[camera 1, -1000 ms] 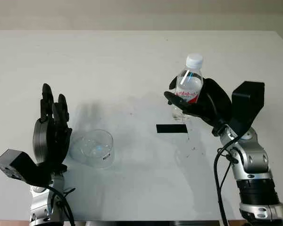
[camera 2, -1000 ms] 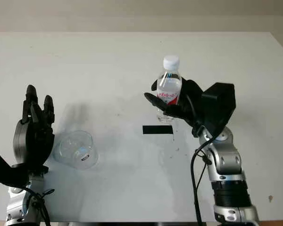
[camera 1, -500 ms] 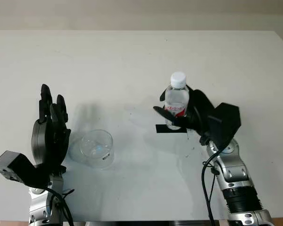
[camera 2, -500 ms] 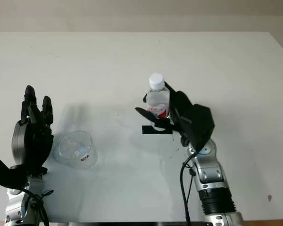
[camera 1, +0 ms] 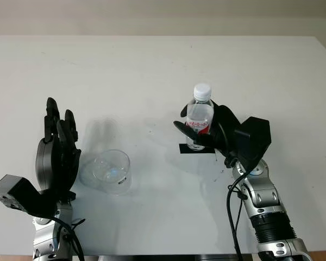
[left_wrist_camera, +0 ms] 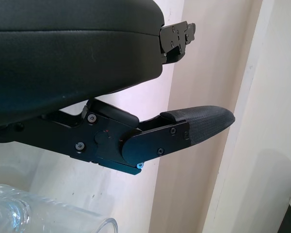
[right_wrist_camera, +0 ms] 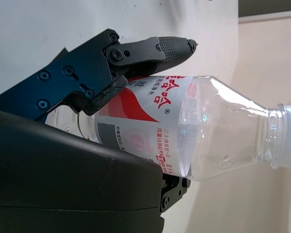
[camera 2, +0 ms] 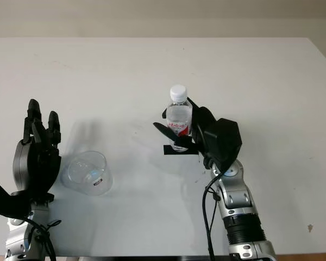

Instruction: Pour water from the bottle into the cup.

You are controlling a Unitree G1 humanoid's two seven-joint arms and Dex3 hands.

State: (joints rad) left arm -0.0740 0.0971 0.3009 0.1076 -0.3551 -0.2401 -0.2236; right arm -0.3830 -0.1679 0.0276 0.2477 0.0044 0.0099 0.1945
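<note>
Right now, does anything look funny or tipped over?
No, the cup stands upright on the table, beside the open left hand. The bottle, capped, stands upright in the right hand.

The two head views look forward and down from above onto the white bench [camera 1: 152, 65], set a little apart side by side, so both take in the same stretch: the clear cup [camera 1: 110, 171] at near left, the water bottle [camera 1: 200, 117] right of centre, and both arms entering from the bottom edge. The left wrist view sits tight against the left hand [left_wrist_camera: 77, 58], looking along its black shell past one finger [left_wrist_camera: 199, 124], with the cup's rim at the frame's edge. The right wrist view is just as close to the right hand [right_wrist_camera: 63, 170], turned about a quarter, so the bottle appears lying sideways across it.
</note>
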